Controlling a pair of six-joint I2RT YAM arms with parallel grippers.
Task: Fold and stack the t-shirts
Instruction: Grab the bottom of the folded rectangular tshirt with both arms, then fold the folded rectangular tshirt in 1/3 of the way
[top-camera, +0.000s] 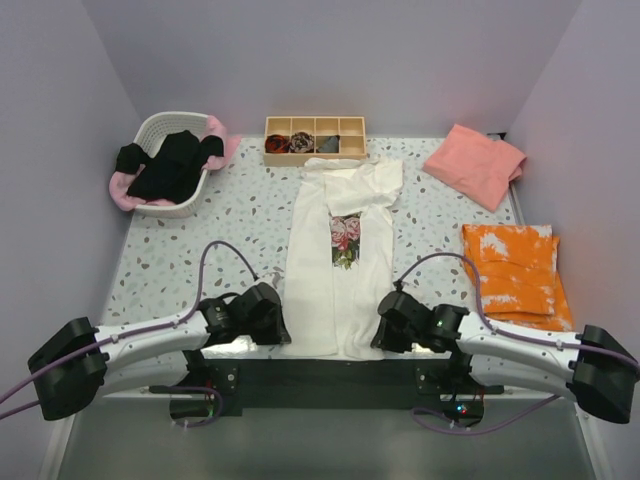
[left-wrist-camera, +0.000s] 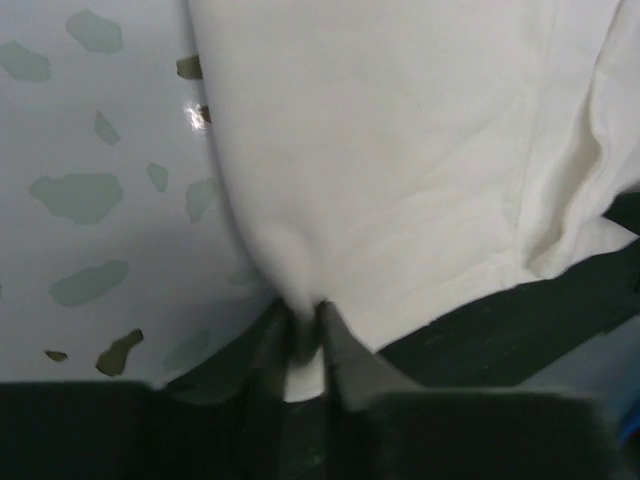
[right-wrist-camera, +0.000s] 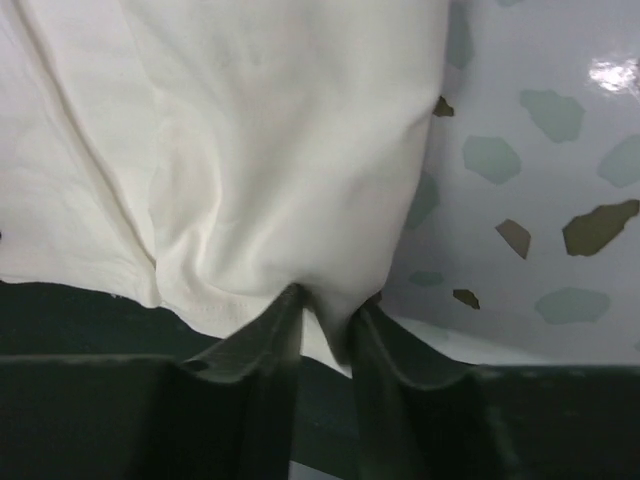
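**Fig.** A long cream-white soft-cloth t-shirt (top-camera: 318, 285) with a rose print on the chest lies lengthwise at the centre of the frame on the pale speckled tabletop (top-camera: 200, 235). Its sides and sleeves are turned inward to form a narrow strip, with the shoulders toward the top and the hem at the lower edge by the arm bases. The left pincer (left-wrist-camera: 300, 340) is clenched on a small pinch of cloth at the lower-left hem corner. The right pincer (right-wrist-camera: 325, 325) grasps the lower-right hem corner likewise, and the fabric puckers into each nip. The garment is judged light, limp and not fragile. It will probably sag and crease between the two holds, and may slip from so shallow a bite. Hold is therefore best taken at both hem corners together, with all layers caught as one and the hem carried level toward the shoulders. Other tees lie well apart: a folded salmon-pink t-shirt (top-camera: 475, 162) at upper right, and a black t-shirt (top-camera: 170, 165) draped in a white plastic basket (top-camera: 185, 207) at upper left.
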